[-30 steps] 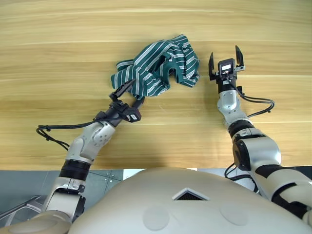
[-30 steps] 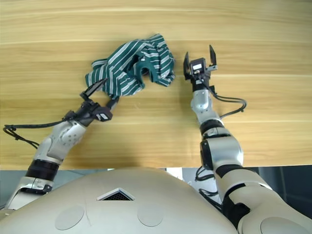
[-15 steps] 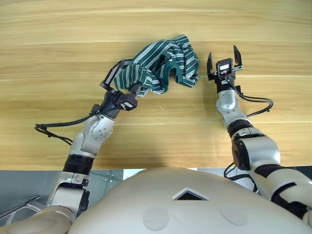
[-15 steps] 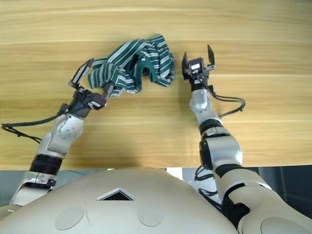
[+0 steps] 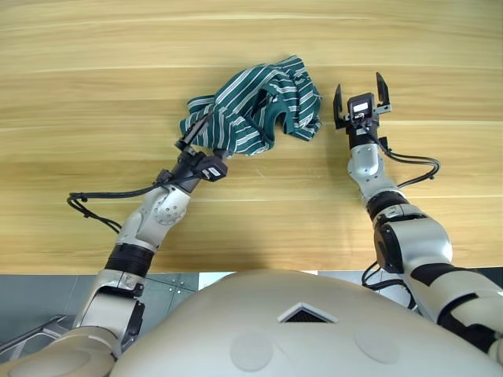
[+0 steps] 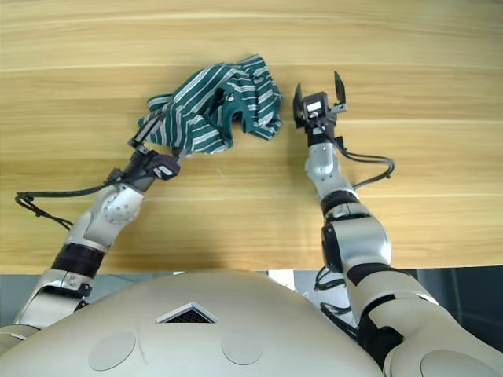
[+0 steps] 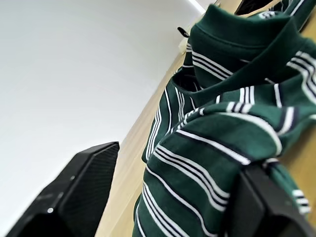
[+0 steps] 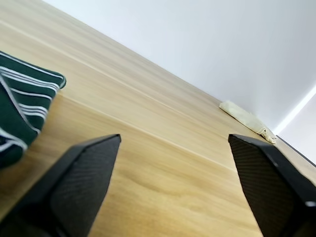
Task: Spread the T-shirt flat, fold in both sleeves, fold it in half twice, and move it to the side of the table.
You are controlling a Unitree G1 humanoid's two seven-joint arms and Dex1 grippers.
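Currently the T-shirt (image 5: pixel 263 102) is bunched on the bench (image 5: pixel 94 55), its edge straddled by the spread left claw (image 5: pixel 206 141); the right claw (image 5: pixel 360 88) is held open just beside.

Both head eyes look steeply down on one counter (image 5: pixel 94 47); wrist cameras sit close behind the left pincer (image 7: pixel 177 158) and right pincer (image 8: pixel 174 137), facing forward.

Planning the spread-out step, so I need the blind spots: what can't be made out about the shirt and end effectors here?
- Crumpled green white-striped T-shirt: sleeves and hem lost in its own folds, head views.
- Left end effector: left wrist view, cloth drapes over one finger; how much fabric lies between the fingers is unclear.
- Pale flat object at the wooden table's far edge: right wrist view, too small to identify.
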